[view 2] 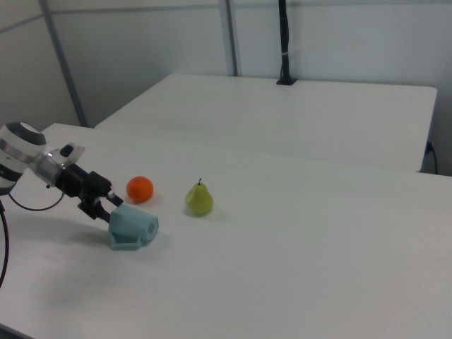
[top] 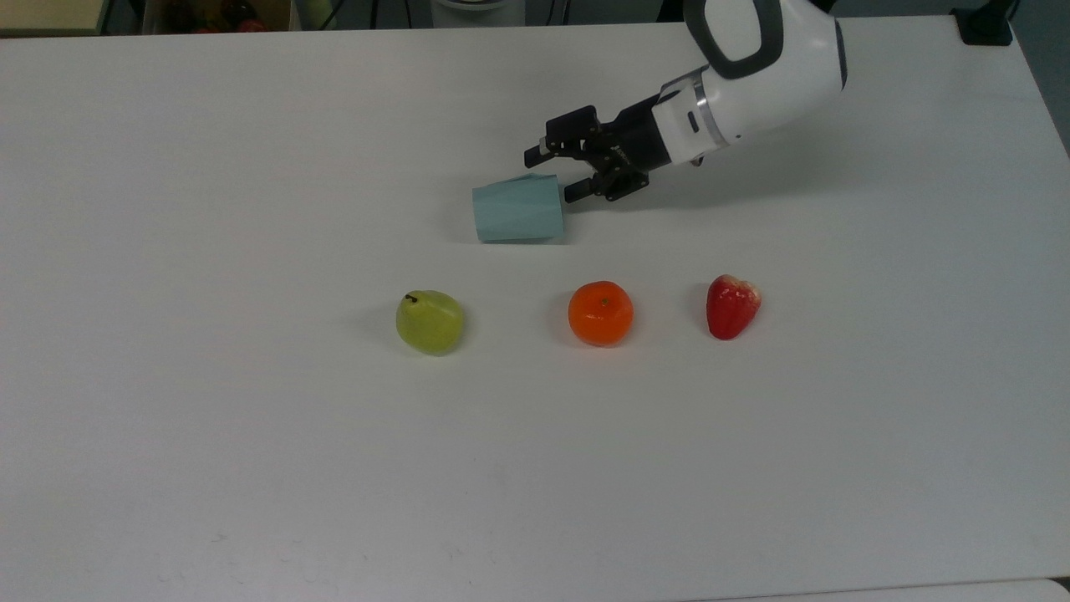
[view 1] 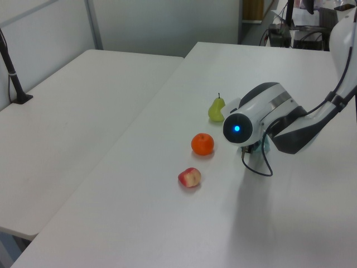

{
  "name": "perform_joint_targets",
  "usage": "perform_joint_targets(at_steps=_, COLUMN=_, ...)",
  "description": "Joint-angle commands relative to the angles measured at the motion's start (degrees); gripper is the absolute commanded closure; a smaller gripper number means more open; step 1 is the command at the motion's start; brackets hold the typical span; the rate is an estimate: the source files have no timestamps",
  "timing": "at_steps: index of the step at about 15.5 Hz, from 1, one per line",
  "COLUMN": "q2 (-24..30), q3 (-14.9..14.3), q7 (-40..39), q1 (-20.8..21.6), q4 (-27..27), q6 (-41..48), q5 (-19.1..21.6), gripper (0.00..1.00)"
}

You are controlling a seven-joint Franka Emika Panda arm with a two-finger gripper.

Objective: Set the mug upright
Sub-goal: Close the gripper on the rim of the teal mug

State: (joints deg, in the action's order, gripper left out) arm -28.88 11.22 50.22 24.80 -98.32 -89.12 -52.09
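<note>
The pale blue faceted mug (top: 517, 210) lies on its side on the white table (top: 251, 460), wider end toward the top view's right. My gripper (top: 552, 175) is open and low at that end, one fingertip just past the mug's far edge, the other beside its right end. I cannot tell whether they touch. In the right view the mug (view 2: 133, 227) rests with its handle against the table, and the gripper (view 2: 104, 204) is at its left end. The arm hides most of the mug (view 1: 266, 146) in the left view.
A green pear (top: 430, 322), an orange (top: 600, 313) and a red fruit (top: 732, 306) lie in a row nearer the top view's bottom than the mug. The white arm (top: 752, 75) reaches in from the top view's upper right.
</note>
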Motion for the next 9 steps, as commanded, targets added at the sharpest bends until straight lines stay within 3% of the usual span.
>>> perform_joint_targets(at_steps=1, q2=-1.1, q3=-0.8, q7=2.4, q1=-0.8, q4=0.5, q6=1.4, q5=-1.0, gripper=0.22)
perform_joint_targets(at_steps=7, q2=-0.9, q3=-0.8, q7=2.2, q1=-2.6, q4=0.1, q6=1.4, q5=-0.5, gripper=0.84)
perform_joint_targets(at_steps=9, q2=-0.3, q3=-0.8, q7=1.7, q1=-3.6, q4=0.2, q6=1.6, q5=-0.3, gripper=1.0)
